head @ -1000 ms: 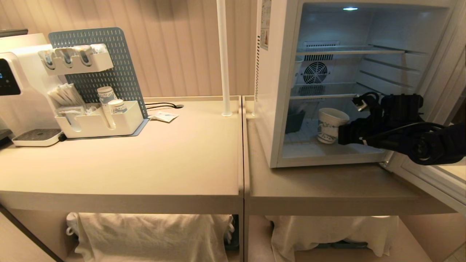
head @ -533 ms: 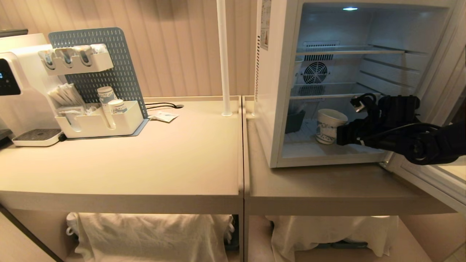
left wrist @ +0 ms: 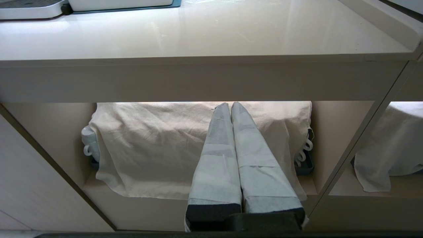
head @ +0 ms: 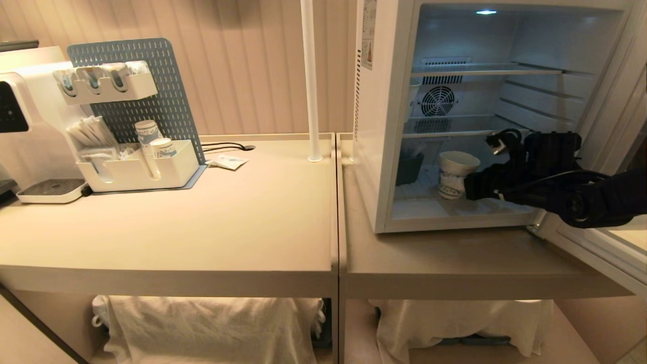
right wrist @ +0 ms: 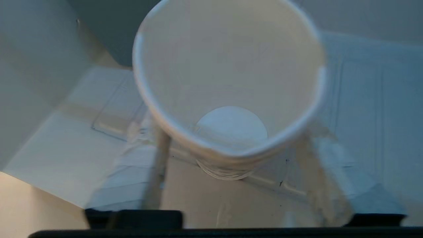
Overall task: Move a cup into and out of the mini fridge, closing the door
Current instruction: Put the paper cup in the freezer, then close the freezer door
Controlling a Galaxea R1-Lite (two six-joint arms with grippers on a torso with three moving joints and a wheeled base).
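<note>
A ribbed beige wall [head: 242, 65] backs two cream tables [head: 202, 227] set edge to edge. A white pole [head: 309, 76] rises at their seam. Pale cloths [head: 212, 328] drape the lit shelves underneath.

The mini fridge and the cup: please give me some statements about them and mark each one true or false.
1. The mini fridge has its door open. True.
2. The cup lies tipped over on the upper wire shelf. False: it stands upright on the fridge floor.
3. The right gripper is inside the fridge beside the cup. True.
4. The left gripper is wide open. False: its fingers are pressed together.
5. The cup is full of liquid. False: the right wrist view shows its bare bottom.
</note>
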